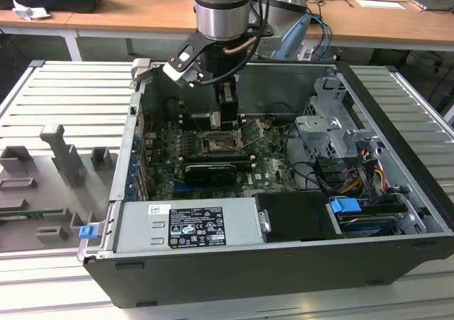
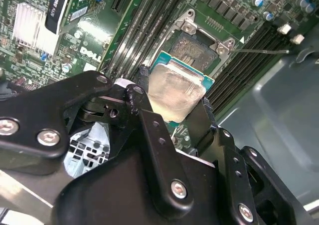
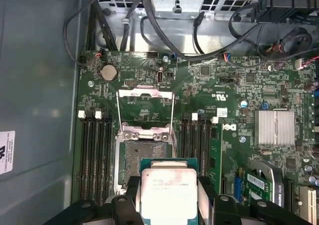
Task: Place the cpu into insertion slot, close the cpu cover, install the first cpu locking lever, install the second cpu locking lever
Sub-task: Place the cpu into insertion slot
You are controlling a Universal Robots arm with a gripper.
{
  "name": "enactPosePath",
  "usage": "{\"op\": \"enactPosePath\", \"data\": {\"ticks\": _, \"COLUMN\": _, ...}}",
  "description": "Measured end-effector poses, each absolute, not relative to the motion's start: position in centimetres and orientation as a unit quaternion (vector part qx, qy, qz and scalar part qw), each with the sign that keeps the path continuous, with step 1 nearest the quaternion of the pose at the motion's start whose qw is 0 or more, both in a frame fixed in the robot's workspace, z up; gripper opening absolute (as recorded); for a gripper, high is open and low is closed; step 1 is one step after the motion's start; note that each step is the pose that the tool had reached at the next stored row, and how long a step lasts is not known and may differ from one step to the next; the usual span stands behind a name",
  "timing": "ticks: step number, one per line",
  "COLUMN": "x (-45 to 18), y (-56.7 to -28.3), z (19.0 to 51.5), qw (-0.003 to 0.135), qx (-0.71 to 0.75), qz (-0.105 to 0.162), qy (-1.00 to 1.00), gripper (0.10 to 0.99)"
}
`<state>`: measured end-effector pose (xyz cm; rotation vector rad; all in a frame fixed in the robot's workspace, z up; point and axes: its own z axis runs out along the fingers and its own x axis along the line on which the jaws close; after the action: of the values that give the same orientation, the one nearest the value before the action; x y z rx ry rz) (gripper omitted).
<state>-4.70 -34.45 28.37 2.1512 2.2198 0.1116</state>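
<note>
The first step is in hand. The claw (image 2: 174, 98) is clamped on two opposite edges of the cpu (image 3: 168, 192) and holds it flat, metal face up, just above the insertion slot (image 3: 142, 160). The chip is clear of the slot and overlaps one side of it rather than sitting centred. The cpu cover (image 3: 146, 108) stands swung open on the side of the slot away from the claw, leaving the socket bare. I judge that seating calls for squaring the chip over the slot, then a gentle, level descent. In the exterior view the arm (image 1: 223, 8) hangs near vertical into the computer case (image 1: 213, 277), wrist pointing down at the slot.
</note>
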Motion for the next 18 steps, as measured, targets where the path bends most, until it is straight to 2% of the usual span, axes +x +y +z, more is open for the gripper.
{"op": "enactPosePath", "data": {"ticks": 18, "x": -4.7, "y": -34.5, "z": 27.1, "qw": 0.024, "qx": 0.695, "qz": 0.036, "qy": 0.718, "gripper": 0.541}}
